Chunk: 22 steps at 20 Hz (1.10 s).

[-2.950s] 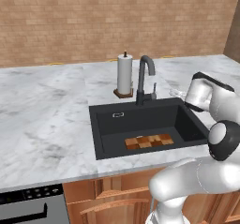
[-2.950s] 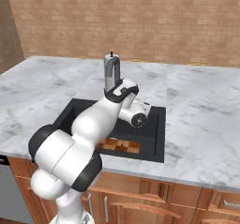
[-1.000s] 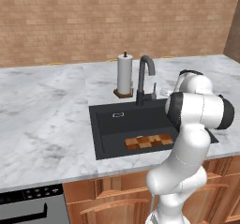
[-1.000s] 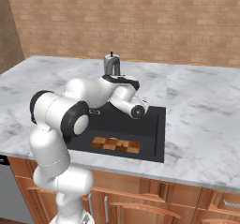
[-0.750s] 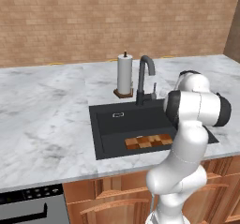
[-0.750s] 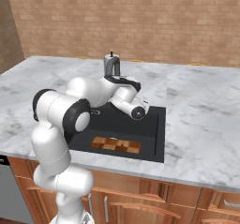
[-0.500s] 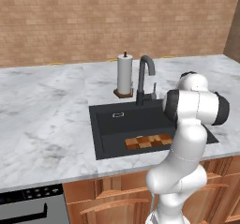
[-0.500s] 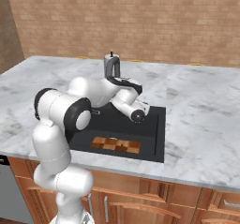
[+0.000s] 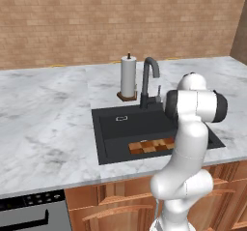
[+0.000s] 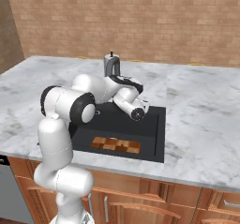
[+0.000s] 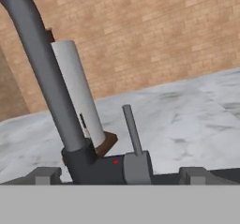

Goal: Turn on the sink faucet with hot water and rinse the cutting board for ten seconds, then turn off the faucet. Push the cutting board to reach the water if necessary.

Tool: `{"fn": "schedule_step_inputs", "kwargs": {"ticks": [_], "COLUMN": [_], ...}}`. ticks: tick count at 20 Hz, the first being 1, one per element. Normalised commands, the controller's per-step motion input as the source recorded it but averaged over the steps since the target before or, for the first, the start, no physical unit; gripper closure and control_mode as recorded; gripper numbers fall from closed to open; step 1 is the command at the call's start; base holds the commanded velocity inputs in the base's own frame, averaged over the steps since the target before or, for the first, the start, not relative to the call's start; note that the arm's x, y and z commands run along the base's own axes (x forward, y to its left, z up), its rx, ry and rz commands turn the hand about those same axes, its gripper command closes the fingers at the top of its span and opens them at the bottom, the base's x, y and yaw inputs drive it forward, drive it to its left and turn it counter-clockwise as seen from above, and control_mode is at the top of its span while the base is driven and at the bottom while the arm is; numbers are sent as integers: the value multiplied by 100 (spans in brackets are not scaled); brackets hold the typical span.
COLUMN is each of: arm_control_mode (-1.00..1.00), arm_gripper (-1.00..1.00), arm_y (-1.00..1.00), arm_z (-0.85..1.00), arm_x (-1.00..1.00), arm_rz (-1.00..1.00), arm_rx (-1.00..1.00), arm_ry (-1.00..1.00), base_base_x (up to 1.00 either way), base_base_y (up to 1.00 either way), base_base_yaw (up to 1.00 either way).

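Observation:
The sink faucet [image 11: 40, 73] fills the left of the hand view, and its thin lever [image 11: 131, 127] stands upright just ahead. My gripper [image 11: 119, 175] is open, with its fingertips [image 11: 45, 175] wide apart on either side of the lever's base, holding nothing. From the base, the sink faucet [image 9: 147, 78] [image 10: 110, 67] rises behind the black sink [image 9: 120, 133] [image 10: 140, 124]. The checkered cutting board [image 9: 152, 146] [image 10: 116, 145] lies flat along the basin's front edge, away from the spout. No water is in view.
A white paper-towel roll [image 9: 128, 78] [image 11: 77, 87] stands on its stand just left of the faucet. Marble counter [image 9: 48, 119] [image 10: 201, 106] surrounds the sink, with a brick wall behind. My arm arches over the basin's right side.
Since three seconds ago the arm has swung up while the hand stayed beside the faucet. In the last second it only crept slightly closer. The cutting board has not moved.

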Motion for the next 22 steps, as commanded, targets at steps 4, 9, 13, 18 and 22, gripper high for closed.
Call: {"fn": "schedule_step_inputs", "kwargs": {"ticks": [4,9,13,18,22], "arm_control_mode": [-100,-100,-100,-100,-100], "arm_gripper": [-100,-100,-100,-100,-100], "arm_y": [-2,0,0,0,0], "arm_z": [0,0,-6,-11,-2], "arm_x": [25,23,25,17,14], "arm_rz": [0,0,0,0,0], "arm_rx": [0,0,0,0,0], "arm_ry": [0,0,0,0,0], "base_base_x": [0,0,0,0,0], "base_base_y": [0,0,0,0,0], "base_base_yaw": [0,0,0,0,0]}}
